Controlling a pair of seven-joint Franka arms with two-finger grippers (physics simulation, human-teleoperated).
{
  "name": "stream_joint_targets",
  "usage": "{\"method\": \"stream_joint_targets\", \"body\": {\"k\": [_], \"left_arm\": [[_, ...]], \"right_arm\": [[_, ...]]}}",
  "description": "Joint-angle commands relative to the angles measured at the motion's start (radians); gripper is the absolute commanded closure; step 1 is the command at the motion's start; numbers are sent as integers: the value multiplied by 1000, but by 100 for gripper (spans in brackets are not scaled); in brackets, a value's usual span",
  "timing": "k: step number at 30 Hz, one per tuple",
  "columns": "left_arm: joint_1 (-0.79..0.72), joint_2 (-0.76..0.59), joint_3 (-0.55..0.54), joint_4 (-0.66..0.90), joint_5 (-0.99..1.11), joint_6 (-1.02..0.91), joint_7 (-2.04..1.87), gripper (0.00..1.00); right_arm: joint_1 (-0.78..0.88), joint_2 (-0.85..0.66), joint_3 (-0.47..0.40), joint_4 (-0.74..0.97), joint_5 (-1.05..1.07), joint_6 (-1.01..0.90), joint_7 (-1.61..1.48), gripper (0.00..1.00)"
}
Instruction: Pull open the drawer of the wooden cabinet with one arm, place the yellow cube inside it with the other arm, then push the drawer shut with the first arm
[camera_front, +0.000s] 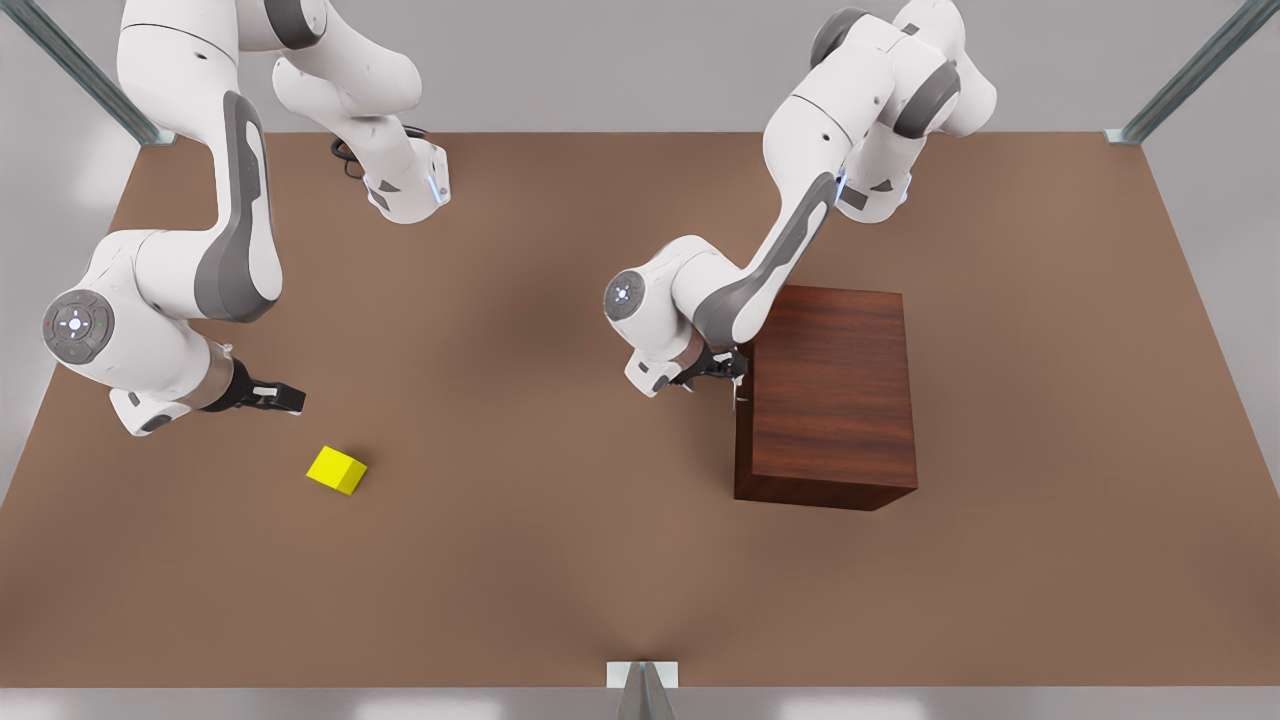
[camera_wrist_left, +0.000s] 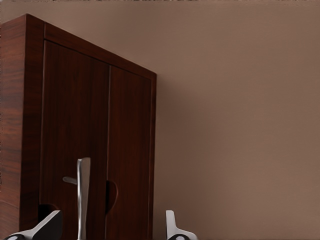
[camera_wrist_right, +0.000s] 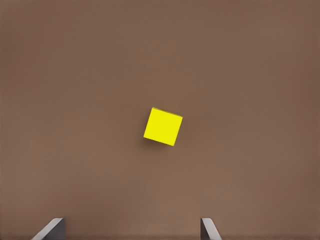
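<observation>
The boxy dark reddish-brown wooden cabinet (camera_front: 830, 395) stands on the brown worktop (camera_front: 560, 560) toward the front view's right. Its drawer (camera_wrist_left: 95, 150) looks fully shut, its front flush with the cabinet face, so the pull has not yet begun.

The left end effector (camera_front: 738, 372) is pressed close to that face, its fingers spread wide. In the left wrist view the slim silver bar handle (camera_wrist_left: 82, 195) stands between the two fingertips (camera_wrist_left: 47, 227), nearer one of them than the other. That straddling pose suits closing on the bar for a straight pull away from the cabinet.

The small bright yellow cube (camera_front: 337, 469) lies on the worktop well to the front view's left, far apart from the cabinet, turned slightly askew.

The right end effector (camera_front: 285, 398) hovers near it, up and to the left of it in the front view, fingers wide and empty. In its wrist view the cube (camera_wrist_right: 163, 126) sits centred ahead of the fingertips (camera_wrist_right: 210, 229), likely so this arm can descend once the drawer is open.
</observation>
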Motion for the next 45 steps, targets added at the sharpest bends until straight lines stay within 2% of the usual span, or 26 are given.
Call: {"method": "stream_joint_targets", "body": {"k": [1,31,45], "left_arm": [[-1,-1,0,0,23,0,-76,0],[-17,28,0,-23,61,13,-122,0],[-12,28,-3,-3,11,21,-122,0]], "right_arm": [[0,-1,0,0,1,0,1,0],[-2,11,0,0,2,0,4,0],[-2,13,0,0,1,1,1,0]]}}
